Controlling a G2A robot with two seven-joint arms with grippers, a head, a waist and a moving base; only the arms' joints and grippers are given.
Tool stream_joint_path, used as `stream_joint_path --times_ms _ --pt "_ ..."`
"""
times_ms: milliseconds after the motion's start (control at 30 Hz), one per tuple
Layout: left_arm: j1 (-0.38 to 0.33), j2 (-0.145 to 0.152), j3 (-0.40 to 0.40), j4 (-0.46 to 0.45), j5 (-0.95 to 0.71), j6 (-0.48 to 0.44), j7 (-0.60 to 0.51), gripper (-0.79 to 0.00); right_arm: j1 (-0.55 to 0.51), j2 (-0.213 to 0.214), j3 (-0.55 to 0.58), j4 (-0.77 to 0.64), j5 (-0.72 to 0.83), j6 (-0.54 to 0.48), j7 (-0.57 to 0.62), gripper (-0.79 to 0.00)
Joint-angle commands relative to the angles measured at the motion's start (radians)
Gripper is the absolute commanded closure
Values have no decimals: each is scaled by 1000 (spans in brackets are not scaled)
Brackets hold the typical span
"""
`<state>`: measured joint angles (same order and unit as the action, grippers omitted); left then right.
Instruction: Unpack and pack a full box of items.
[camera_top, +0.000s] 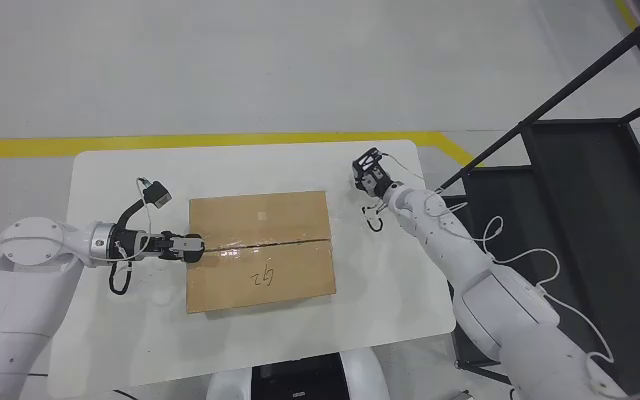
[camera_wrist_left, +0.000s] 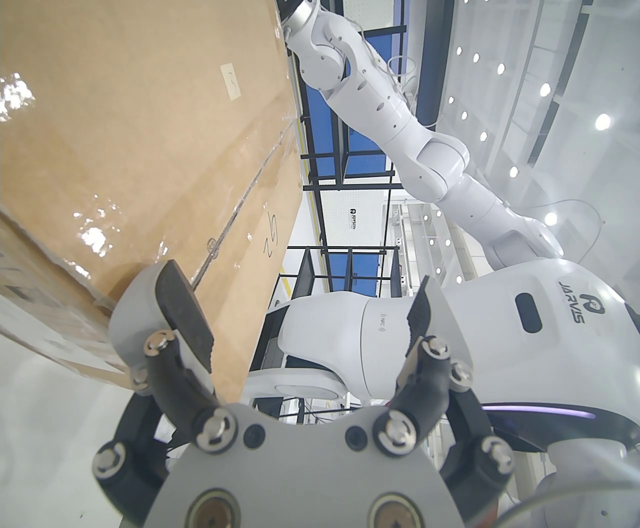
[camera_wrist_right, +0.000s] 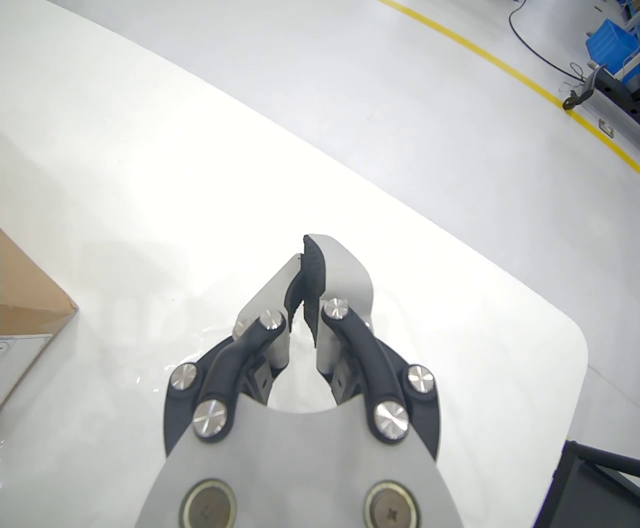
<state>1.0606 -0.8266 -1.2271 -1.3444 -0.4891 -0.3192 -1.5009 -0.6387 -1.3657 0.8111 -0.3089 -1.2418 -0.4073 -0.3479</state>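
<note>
Cardboard box (camera_top: 260, 250) sits mid-tabletop (camera_top: 120, 180), flat on its base. Both top flaps are down and the seam runs left to right across the lid. Clear glossy tape (camera_wrist_left: 240, 200) covers the seam. There's a handwritten pen mark (camera_top: 263, 277) on the near flap and a small white label (camera_wrist_left: 230, 80) on the far flap.

Left tool (camera_top: 190, 245) is at the box's left edge, level with the lid and right at the end of the taped seam. Jaws are spread wide with nothing between them. In the left wrist view one finger (camera_wrist_left: 182, 315) overlaps the box's top edge beside the seam, and the other hangs clear of the box up above the lid. Can't tell whether that finger actually touches the cardboard.

Right tool (camera_wrist_right: 305, 280) is over bare tabletop off the box's far right corner, near it but apart. Jaws are closed with the pads meeting at the tips, and it holds nothing. That corner of the box shows at the edge of the right wrist view.

Off the tabletop: a yellow line (camera_top: 200, 145) on the floor beyond the far edge, and a dark metal rack (camera_top: 580, 170) on the robot's right.
</note>
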Motion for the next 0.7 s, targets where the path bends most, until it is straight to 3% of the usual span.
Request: stream_joint_path --times_ms 0,333,667 --pt "0 0 0 0 0 0 0 -785 4 1 -1 18 -7 -11 5 -785" --pt "0 0 0 0 0 0 0 -785 5 -6 -2 34 -10 -18 19 -785" --pt "0 0 0 0 0 0 0 -785 8 -26 -7 49 -6 6 49 -628"
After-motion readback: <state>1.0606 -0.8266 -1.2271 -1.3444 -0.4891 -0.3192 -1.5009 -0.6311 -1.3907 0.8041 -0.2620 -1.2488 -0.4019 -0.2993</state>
